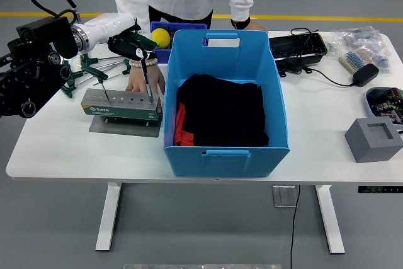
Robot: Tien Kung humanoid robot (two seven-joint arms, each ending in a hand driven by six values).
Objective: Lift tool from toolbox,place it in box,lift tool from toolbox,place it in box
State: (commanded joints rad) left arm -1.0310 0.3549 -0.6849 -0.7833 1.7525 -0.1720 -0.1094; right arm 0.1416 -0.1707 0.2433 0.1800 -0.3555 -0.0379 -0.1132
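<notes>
Head view: left hand [131,43] grasps the green handle of a T-handle tool [145,74], whose tip sits at the toolbox [119,105] top. Blue box [223,102] shows dark cloth and something red; lift in progress, placement apparently remains. Right hand unseen.

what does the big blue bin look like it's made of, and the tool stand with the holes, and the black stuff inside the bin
The blue bin looks like moulded plastic: even colour, smooth slightly glossy walls, cut-out handles. The tool stand seems metal, with a dull grey top drilled with holes and a green labelled front, sitting on a flat grey plate. The black stuff looks like soft matte fabric, since it lies folded and rumpled; something red peeks out beside it.
</notes>
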